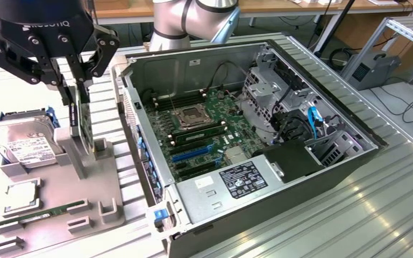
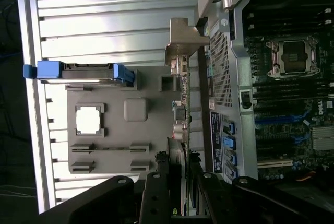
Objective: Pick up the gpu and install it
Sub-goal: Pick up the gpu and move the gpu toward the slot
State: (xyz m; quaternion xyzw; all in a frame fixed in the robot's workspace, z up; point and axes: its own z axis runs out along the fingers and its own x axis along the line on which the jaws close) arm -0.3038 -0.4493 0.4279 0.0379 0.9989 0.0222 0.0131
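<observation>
The gripper (image 1: 79, 94) hangs over the gray tray (image 1: 49, 226) on the exterior view's left, its fingers clamped on the top edge of the graphics card (image 1: 86, 129). The card hangs upright and edge-on, out of its gray stand (image 1: 84, 167), just beside the open computer case (image 1: 214, 231). This looks like the carrying step, with the card gripped and already clear of the stand. The card's holders on the tray now stand empty. The blue slots (image 1: 192, 153) on the motherboard (image 1: 210, 129) remain bare.
</observation>
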